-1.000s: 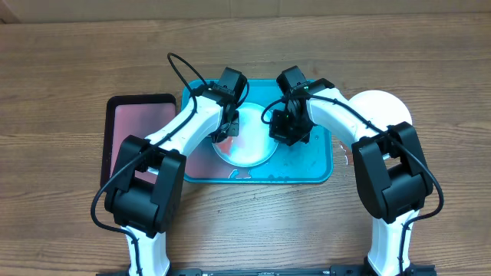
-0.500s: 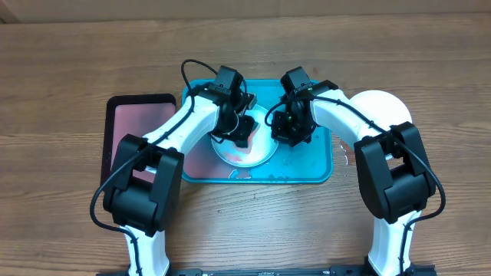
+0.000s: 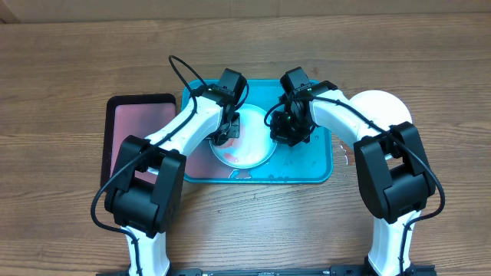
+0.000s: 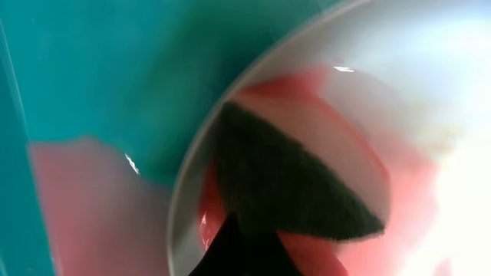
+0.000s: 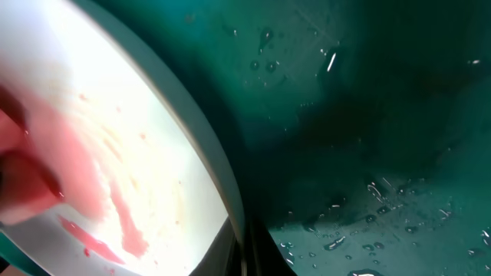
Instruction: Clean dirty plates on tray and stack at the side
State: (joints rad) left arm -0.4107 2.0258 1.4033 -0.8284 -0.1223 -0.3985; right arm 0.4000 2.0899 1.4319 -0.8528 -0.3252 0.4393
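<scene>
A pale, light-blue-looking plate (image 3: 249, 153) with red smears lies on the teal tray (image 3: 307, 165). My left gripper (image 3: 230, 130) is at the plate's left edge, shut on a sponge. In the left wrist view the sponge's dark scouring face (image 4: 291, 184) is turned up over the smeared plate (image 4: 430, 92) beyond the finger (image 4: 238, 253). My right gripper (image 3: 282, 132) is shut on the plate's right rim. The right wrist view shows the rim between its fingers (image 5: 244, 245), the smeared plate (image 5: 115, 123) and the wet tray floor (image 5: 368, 115). A white plate (image 3: 383, 107) lies on the table right of the tray.
A smaller black-rimmed tray with a pink inside (image 3: 126, 134) lies just left of the teal tray. Both arms reach in from the near edge. Water drops lie on the teal tray's right half and on the table by its right rim.
My left gripper swept right across the plate with the sponge, then came back to the plate's left edge. The right gripper stayed on the rim. Red smears show on the plate's near part.
</scene>
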